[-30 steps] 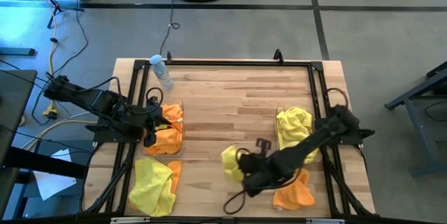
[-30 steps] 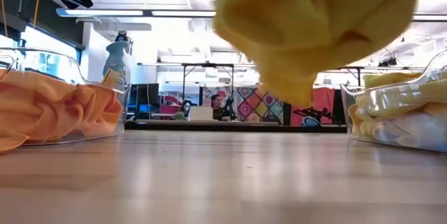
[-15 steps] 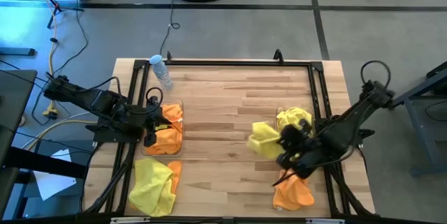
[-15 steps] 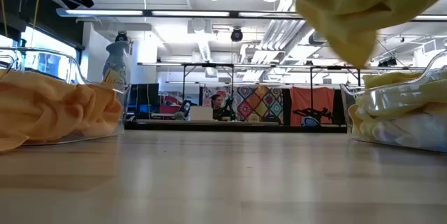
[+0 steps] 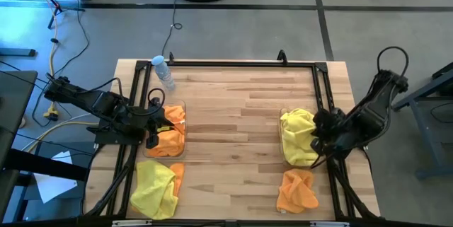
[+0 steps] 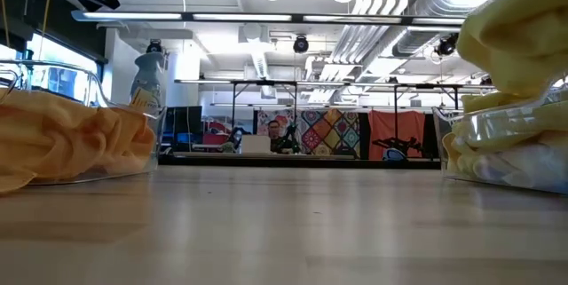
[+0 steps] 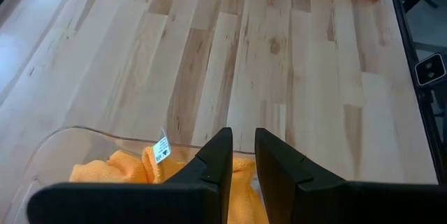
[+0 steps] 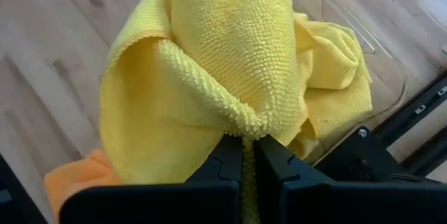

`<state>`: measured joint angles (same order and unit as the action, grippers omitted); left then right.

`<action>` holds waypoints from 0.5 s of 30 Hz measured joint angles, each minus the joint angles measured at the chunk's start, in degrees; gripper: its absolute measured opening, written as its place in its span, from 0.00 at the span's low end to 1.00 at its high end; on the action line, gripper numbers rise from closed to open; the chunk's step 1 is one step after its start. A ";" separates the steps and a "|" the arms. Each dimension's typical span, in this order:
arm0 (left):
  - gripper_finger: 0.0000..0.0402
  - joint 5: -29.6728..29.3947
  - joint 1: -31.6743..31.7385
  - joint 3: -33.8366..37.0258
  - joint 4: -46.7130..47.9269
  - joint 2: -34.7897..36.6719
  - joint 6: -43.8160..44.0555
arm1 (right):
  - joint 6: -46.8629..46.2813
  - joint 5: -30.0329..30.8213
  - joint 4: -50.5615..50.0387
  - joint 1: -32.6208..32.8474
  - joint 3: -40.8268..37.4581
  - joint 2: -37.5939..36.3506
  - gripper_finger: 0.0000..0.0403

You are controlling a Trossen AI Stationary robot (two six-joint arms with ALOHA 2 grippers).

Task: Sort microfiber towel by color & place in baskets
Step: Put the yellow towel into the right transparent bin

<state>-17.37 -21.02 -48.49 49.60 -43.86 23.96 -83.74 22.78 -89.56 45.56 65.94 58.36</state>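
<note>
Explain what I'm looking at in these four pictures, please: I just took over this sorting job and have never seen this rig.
These are two dark robot arms at a wooden table. One camera looks straight down, one sits at table height, and one rides on each wrist. The right gripper is shut on a yellow towel, holding it over the right basket, which already has yellow towels in it. The left gripper waits over the left basket, which holds orange towels. Loose on the table are an orange towel near the right basket and a yellow and orange pile near the left one. A water bottle stands at the far left corner.
</note>
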 joint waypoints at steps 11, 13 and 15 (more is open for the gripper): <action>0.12 -0.02 -0.01 0.00 -0.06 0.01 7.49 | 6.21 -3.23 20.00 -0.54 -21.43 -8.03 0.00; 0.12 -0.19 0.00 0.00 -0.14 -0.01 8.48 | 6.22 -3.80 23.38 -0.97 -25.67 -8.71 0.00; 0.12 -0.86 -0.01 0.00 -0.13 0.00 8.97 | 7.20 -3.88 25.88 -1.66 -29.07 -8.45 0.00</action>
<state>-18.23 -21.02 -48.49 49.47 -43.86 32.93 -76.54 18.89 -63.68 43.90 36.86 49.91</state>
